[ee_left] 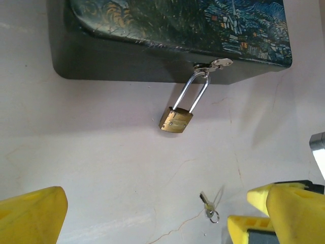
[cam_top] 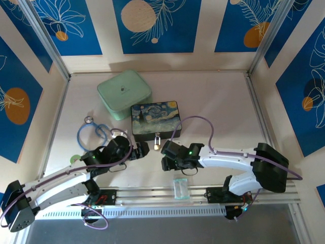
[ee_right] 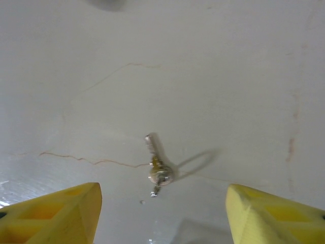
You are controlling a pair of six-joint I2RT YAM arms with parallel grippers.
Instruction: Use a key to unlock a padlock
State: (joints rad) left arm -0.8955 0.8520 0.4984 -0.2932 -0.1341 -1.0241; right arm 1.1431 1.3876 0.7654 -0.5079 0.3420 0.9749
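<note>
Lying flat on table (ee_right: 203, 76), key (ee_right: 156, 170) sits btwn R claw (ee_right: 162, 195) fingers, not touching either; jaws apart, nothing held. Padlock (ee_left: 176, 120) hangs from box (ee_left: 152, 61) clasp (ee_left: 218, 63), resting on table, ahead of L claw (ee_left: 152, 213), also spread wide, empty.

You have a mint-green case (cam_top: 124, 90) at the table's (cam_top: 218, 101) eleven o'clock, a painted box (cam_top: 155, 118) just beside it at its five o'clock, a stethoscope (cam_top: 89, 120) at nine and a clear packet (cam_top: 180, 187) at six.

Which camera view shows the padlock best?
The left wrist view: the padlock is large and sharp there, hooked through the clasp of the painted box. In the top external view it is a tiny speck at the box's front.
</note>
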